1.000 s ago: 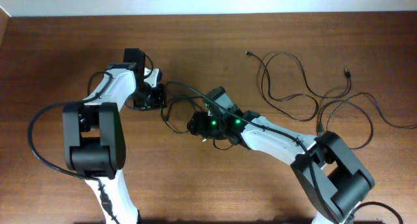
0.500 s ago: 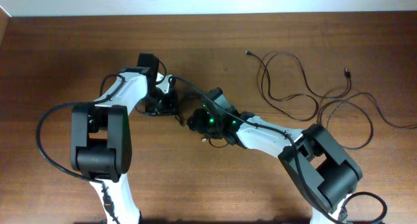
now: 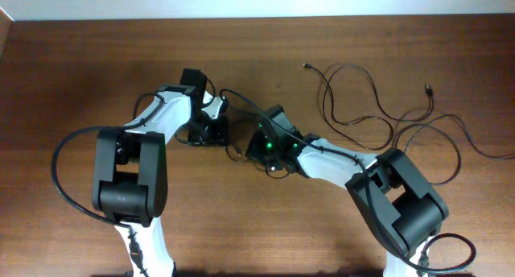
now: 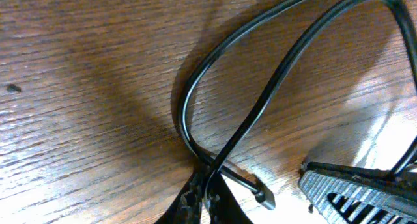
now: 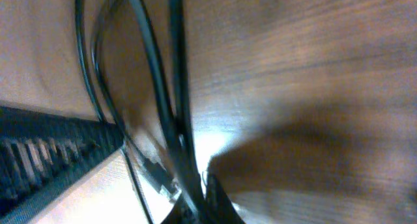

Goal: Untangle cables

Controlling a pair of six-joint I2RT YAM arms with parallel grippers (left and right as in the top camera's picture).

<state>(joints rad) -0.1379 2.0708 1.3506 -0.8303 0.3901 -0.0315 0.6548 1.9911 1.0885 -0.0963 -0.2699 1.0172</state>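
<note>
While the left jaws and right jaws sit close together over the table (image 3: 72, 76), we see only the right pinched shut on the thin black cables (image 4: 260, 110). A crossed loop lies between them. We judge the loosening step is under way. Next they should draw gently apart.

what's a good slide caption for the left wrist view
Thin black cable crossing itself on a brown wooden table, with the left gripper slightly open at the crossing.

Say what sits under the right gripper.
Thin black cables crossing the wooden table, converging into the shut right gripper. From overhead, its body hides the pinch point.
</note>
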